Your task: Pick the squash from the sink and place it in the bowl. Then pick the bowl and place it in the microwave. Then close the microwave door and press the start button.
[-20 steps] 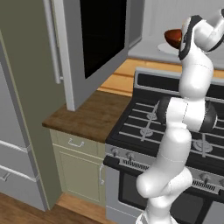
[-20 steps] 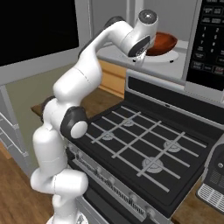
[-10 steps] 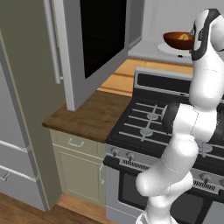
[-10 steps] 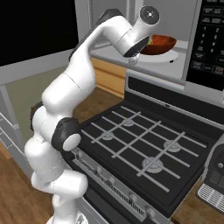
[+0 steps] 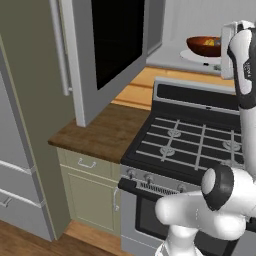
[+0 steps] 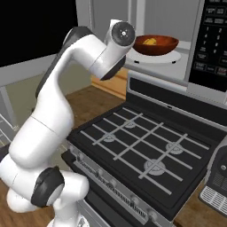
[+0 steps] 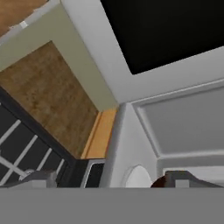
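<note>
The wide, shallow reddish-brown bowl [image 6: 156, 45] with a glossy dark rim sat on the white round turntable plate [image 6: 174, 56] inside the light grey over-range microwave [image 6: 195, 66], and the small lumpy yellow-orange squash [image 6: 150, 41] lay in the bowl. From the left base view the same bowl [image 5: 205, 46] showed on the plate [image 5: 192, 56] in the microwave's open cavity, with the squash [image 5: 210, 43] inside it. The microwave door [image 5: 105, 50], a wide panel with a black glass window and a light grey frame, stood swung open to the left of the microwave, over the brown wooden counter [image 5: 100, 132]. The black gas stove [image 6: 146, 148] lay below the microwave. The gripper [image 7: 114, 178] hung in front of the microwave with its fingers [image 7: 37, 177] spread wide apart and nothing between them; the bowl's edge [image 7: 158, 183] showed beside one fingertip, apart from it.
</note>
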### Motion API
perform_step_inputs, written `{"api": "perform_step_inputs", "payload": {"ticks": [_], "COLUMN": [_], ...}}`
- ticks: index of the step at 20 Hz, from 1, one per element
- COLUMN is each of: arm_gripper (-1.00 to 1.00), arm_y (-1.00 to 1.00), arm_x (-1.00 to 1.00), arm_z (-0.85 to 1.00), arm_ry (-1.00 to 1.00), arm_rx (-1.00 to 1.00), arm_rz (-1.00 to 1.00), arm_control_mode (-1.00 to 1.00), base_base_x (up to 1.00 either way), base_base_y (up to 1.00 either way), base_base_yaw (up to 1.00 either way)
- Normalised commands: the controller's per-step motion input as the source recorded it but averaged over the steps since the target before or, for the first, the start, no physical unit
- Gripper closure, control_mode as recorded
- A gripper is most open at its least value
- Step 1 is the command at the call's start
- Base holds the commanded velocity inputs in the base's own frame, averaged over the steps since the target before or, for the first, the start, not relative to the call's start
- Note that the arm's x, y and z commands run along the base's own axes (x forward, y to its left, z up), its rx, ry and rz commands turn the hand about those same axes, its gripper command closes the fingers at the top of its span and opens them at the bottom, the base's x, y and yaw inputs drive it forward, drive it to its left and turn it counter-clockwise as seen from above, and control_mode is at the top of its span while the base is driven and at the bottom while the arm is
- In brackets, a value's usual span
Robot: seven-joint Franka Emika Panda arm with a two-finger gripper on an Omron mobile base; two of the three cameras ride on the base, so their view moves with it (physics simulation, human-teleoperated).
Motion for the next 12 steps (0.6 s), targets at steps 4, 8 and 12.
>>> {"api": "perform_step_inputs", "payload": {"ticks": [4, 8, 12], "arm_gripper": [-1.0, -1.0, -1.0], "arm_y": [0.36, 0.22, 0.3], "arm_x": [-1.0, -1.0, -1.0], "arm_z": [0.0, 0.0, 0.0], "arm_ry": [-0.35, -0.35, -0.29], "arm_rx": [0.01, 0.0, -0.05], "arm_rz": [0.0, 0.0, 0.0], "arm_control_mode": [-1.0, -1.0, -1.0], "base_base_x": [0.0, 0.0, 0.0], "base_base_y": [0.0, 0.0, 0.0], "base_base_yaw": [0.0, 0.0, 0.0]}}
